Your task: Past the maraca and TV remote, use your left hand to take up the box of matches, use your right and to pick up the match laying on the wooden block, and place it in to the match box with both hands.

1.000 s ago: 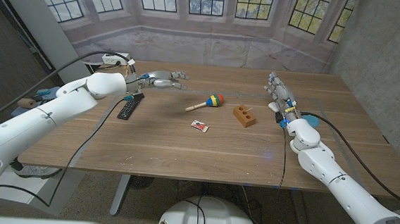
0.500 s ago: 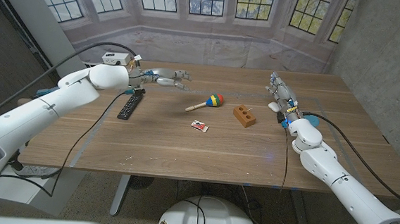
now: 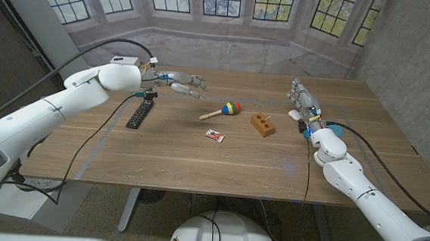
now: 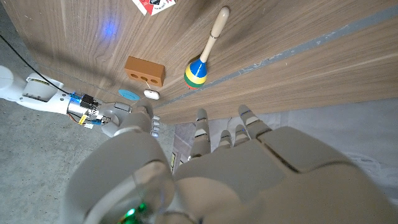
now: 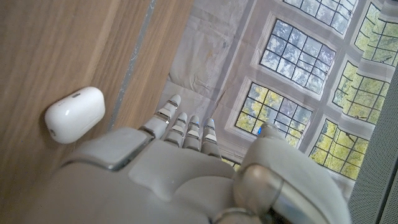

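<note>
Across the wooden desk (image 3: pixel 197 161) the task's things lie spread out, and none of them has been taken up. Largest in view are the 2 arms: the left hand (image 3: pixel 181 85) reaches out over the far left part of the desk, beyond the TV remote (image 3: pixel 139 114), its fingers straight and apart with nothing in them. The right hand (image 3: pixel 301 98) stands near the far right side, fingers extended level toward the far edge of the desk and holding nothing; just beside it lies a small white earbud case (image 5: pixel 74 114).

Next in size, the maraca (image 3: pixel 222 110), with its striped head and wooden handle, lies near the middle of the desk, between the remote and the wooden block (image 3: pixel 262 124). The block sits to the right of the maraca and shows 2 holes in its side in the left wrist view; the match said to lie on it is too small to make out. The box of matches (image 3: pixel 214 136) rests flat on the desk, nearer the robot than the maraca and well apart from both hands.

Judged from this, the work is at its very start: the left hand has yet to come to the box, the right hand has yet to go to the block, and the placing of the match into the box is all left to do.
</note>
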`<state>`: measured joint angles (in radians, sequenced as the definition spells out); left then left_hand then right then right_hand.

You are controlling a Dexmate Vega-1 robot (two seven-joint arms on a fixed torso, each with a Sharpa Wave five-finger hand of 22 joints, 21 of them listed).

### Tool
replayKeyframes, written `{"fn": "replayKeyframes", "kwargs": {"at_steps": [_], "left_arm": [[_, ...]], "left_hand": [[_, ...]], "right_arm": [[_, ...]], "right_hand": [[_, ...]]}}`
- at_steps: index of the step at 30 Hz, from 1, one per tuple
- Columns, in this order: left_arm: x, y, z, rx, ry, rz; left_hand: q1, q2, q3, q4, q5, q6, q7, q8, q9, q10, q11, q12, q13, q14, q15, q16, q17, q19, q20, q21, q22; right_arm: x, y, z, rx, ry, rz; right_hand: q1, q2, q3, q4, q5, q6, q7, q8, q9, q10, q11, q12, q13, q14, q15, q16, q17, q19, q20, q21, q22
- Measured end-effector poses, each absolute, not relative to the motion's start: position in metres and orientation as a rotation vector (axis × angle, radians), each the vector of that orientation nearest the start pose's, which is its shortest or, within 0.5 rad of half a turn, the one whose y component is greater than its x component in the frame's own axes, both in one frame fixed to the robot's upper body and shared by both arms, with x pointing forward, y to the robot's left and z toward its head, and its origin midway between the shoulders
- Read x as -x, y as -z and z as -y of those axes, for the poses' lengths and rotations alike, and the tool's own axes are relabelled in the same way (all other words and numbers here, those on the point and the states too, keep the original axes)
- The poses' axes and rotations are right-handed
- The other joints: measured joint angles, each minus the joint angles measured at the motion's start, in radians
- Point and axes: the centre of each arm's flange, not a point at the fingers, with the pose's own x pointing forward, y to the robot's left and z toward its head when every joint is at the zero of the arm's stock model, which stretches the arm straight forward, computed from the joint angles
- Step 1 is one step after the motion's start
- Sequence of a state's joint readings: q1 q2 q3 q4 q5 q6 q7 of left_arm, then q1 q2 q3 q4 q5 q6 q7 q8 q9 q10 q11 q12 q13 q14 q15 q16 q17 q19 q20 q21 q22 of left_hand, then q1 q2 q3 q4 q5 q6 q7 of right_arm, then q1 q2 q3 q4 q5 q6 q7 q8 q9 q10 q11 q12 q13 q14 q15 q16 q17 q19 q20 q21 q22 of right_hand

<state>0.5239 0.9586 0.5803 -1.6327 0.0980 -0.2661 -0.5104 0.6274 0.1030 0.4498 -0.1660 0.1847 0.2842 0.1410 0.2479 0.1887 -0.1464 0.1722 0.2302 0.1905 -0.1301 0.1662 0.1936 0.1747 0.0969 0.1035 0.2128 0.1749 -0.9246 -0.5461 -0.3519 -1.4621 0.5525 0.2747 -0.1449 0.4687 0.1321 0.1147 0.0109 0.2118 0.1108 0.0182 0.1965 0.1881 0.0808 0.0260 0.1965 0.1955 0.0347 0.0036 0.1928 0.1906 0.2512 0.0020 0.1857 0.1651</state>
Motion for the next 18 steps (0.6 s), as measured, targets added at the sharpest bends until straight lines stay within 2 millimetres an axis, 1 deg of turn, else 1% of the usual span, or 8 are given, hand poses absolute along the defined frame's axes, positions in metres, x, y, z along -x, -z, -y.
{"fn": "replayKeyframes", "kwargs": {"at_steps": [2,7,10,14,15,18], "left_arm": [[-0.575,-0.105,-0.252,-1.439,0.558,0.643],[-0.571,-0.107,-0.249,-1.477,0.553,0.660],[-0.569,-0.110,-0.247,-1.504,0.550,0.667],[-0.569,-0.110,-0.246,-1.537,0.550,0.659],[-0.567,-0.114,-0.243,-1.550,0.550,0.668],[-0.568,-0.112,-0.244,-1.574,0.552,0.653]], "left_hand": [[0.004,-0.004,0.000,0.000,0.000,0.008,0.000,0.004,0.000,0.006,0.004,0.000,0.000,0.004,0.004,0.000,0.000,0.002,-0.002,0.000,0.000],[0.008,-0.008,-0.001,-0.007,0.000,0.013,0.002,0.004,-0.003,0.009,0.001,0.000,-0.005,0.005,0.005,0.000,0.000,0.002,-0.002,0.000,0.000],[0.012,-0.012,0.000,-0.008,0.000,0.016,0.005,0.004,-0.003,0.009,0.001,0.000,-0.005,0.005,0.005,0.000,0.000,0.007,0.004,0.000,0.000],[0.016,-0.016,0.000,-0.008,0.000,0.016,0.005,0.004,-0.003,0.009,0.001,0.000,-0.005,0.005,0.005,0.000,0.000,0.007,0.004,0.000,0.000],[0.016,-0.016,0.000,-0.008,0.000,0.016,0.005,0.004,-0.003,0.009,0.001,0.000,-0.005,0.005,0.005,0.000,0.000,0.007,0.004,0.000,0.000],[0.018,-0.018,0.000,-0.008,0.000,0.016,0.005,0.004,-0.003,0.009,0.001,0.000,-0.005,0.005,0.005,0.000,0.000,0.007,0.004,0.000,0.000]], "right_arm": [[-0.625,0.023,0.287,0.010,-0.099,0.642],[-0.624,0.024,0.285,0.002,-0.095,0.641],[-0.624,0.025,0.285,-0.003,-0.094,0.641],[-0.623,0.026,0.284,-0.009,-0.093,0.641],[-0.623,0.026,0.284,-0.013,-0.091,0.640],[-0.622,0.027,0.284,-0.015,-0.091,0.639]], "right_hand": [[0.000,0.000,0.000,0.000,0.000,0.004,0.004,0.000,0.000,0.003,0.003,0.000,0.000,0.000,0.000,0.000,0.000,0.004,0.003,0.000,0.000],[0.000,0.000,0.000,0.000,0.000,0.005,0.005,0.000,0.000,0.004,0.004,0.000,0.000,0.000,0.000,0.000,0.000,0.004,0.003,0.005,0.000],[0.000,0.000,0.002,-0.002,0.000,0.009,0.009,0.000,0.000,0.011,0.011,0.000,0.000,0.000,0.000,0.000,0.000,0.004,0.004,0.007,0.000],[0.000,0.000,0.004,-0.004,0.000,0.011,0.011,0.000,0.000,0.011,0.011,0.000,0.000,0.004,0.004,0.000,0.000,0.007,0.007,0.007,0.000],[0.000,0.000,0.004,-0.004,0.000,0.011,0.011,0.000,0.000,0.011,0.011,0.000,0.000,0.004,0.004,0.000,0.000,0.007,0.007,0.007,0.000],[0.000,0.000,0.004,-0.004,0.000,0.011,0.011,0.000,0.000,0.011,0.011,0.000,0.000,0.004,0.004,0.000,0.000,0.007,0.007,0.007,0.000]]}}
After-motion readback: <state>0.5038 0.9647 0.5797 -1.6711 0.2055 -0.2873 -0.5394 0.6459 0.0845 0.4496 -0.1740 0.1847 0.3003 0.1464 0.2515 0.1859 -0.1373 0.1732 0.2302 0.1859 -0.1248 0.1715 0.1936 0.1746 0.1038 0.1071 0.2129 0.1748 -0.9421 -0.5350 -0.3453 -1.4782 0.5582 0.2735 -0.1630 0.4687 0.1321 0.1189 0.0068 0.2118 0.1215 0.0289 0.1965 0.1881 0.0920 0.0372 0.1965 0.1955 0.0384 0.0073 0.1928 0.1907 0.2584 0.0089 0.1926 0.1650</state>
